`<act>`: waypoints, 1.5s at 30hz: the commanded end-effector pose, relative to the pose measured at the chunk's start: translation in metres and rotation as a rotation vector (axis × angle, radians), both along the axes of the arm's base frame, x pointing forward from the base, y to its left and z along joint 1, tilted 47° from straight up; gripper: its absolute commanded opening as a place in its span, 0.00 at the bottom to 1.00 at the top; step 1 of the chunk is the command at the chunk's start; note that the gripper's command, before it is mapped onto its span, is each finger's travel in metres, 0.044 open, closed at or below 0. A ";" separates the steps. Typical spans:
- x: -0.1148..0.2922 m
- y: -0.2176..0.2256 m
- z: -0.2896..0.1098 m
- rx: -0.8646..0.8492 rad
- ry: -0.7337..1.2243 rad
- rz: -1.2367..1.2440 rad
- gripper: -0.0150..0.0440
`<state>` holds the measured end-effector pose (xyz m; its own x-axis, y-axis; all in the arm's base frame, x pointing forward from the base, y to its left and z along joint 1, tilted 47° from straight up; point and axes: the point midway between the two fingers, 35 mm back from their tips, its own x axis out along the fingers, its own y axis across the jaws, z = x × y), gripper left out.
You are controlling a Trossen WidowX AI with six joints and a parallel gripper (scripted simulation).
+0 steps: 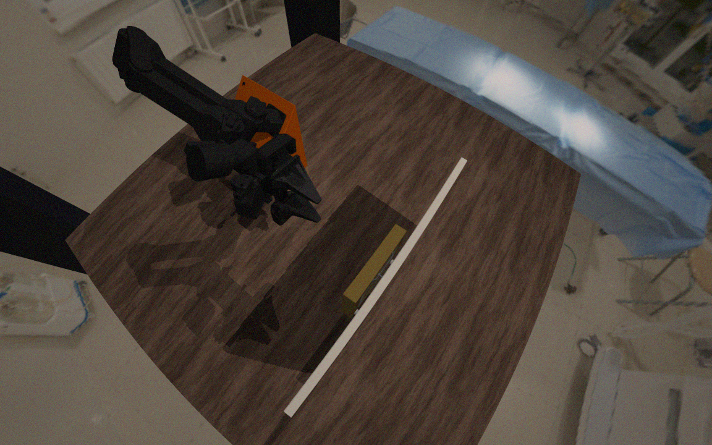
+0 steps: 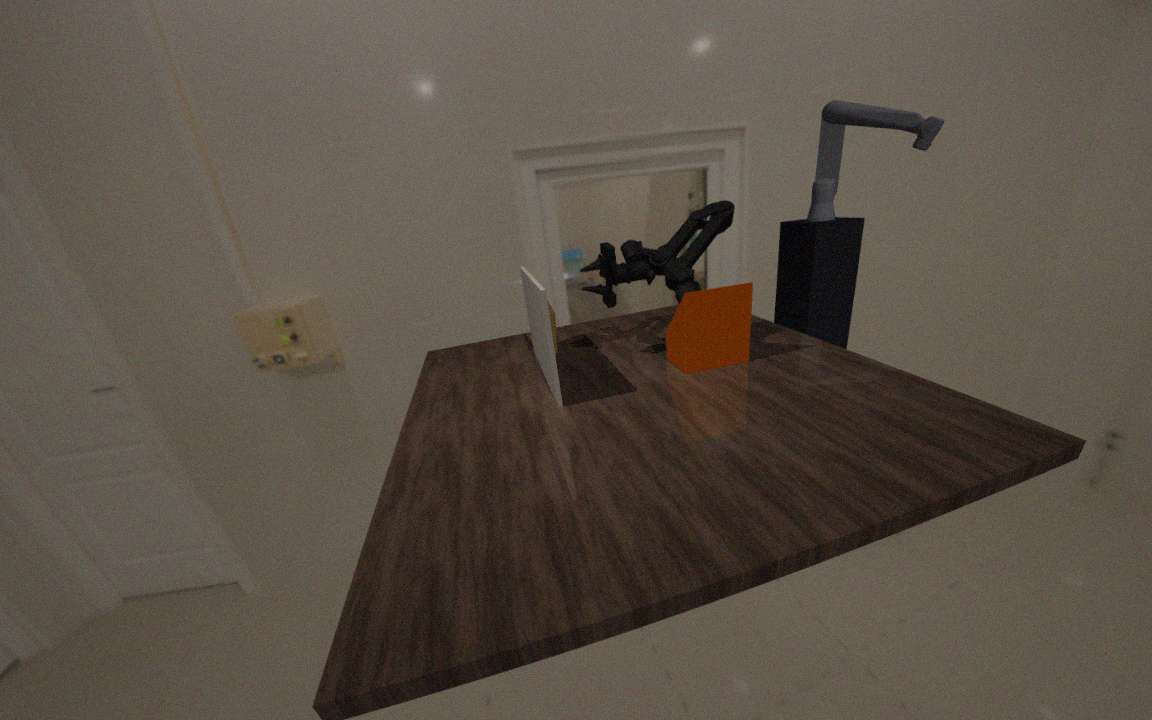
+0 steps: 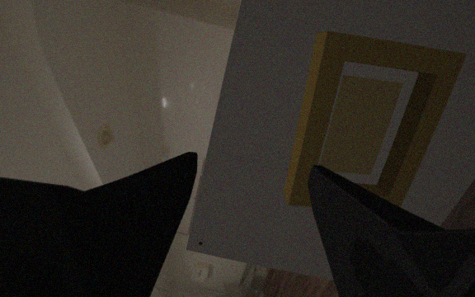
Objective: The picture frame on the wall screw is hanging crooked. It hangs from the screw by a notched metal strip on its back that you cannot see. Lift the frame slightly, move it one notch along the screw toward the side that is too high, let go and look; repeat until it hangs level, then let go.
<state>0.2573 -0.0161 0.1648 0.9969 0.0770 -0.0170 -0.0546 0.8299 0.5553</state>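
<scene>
A yellow picture frame (image 1: 375,264) (image 2: 551,318) (image 3: 314,108) hangs on the near face of a thin white wall panel (image 1: 431,209) (image 2: 540,333) (image 3: 249,124) that stands upright on the wooden table (image 1: 458,309) (image 2: 652,483). My gripper (image 1: 314,207) (image 2: 587,278) (image 3: 253,167) is open and empty. It is in the air in front of the panel, apart from the frame, with its fingers pointing at the panel. In the wrist view the frame lies up and to the right of the gap between the fingers. I cannot tell how far the frame tilts. The screw and the strip are hidden.
An orange upright panel (image 1: 277,105) (image 2: 710,326) stands on the table behind my arm. A dark pillar (image 2: 817,277) with a grey arm (image 2: 871,116) stands at the table's far edge. A blue draped bed (image 1: 541,110) lies beyond the table.
</scene>
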 end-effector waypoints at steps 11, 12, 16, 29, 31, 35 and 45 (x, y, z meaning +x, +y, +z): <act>0.048 -0.020 -0.011 0.006 0.006 0.003 0.69; 0.052 -0.021 -0.014 0.006 0.006 0.003 0.69; 0.066 -0.028 -0.027 0.005 0.006 0.003 0.69; 0.078 -0.036 -0.046 0.005 0.006 0.003 0.69; 0.078 -0.036 -0.046 0.005 0.006 0.003 0.69; 0.081 -0.036 -0.046 0.005 0.006 0.003 0.69; 0.096 -0.035 -0.045 0.005 0.005 0.003 0.69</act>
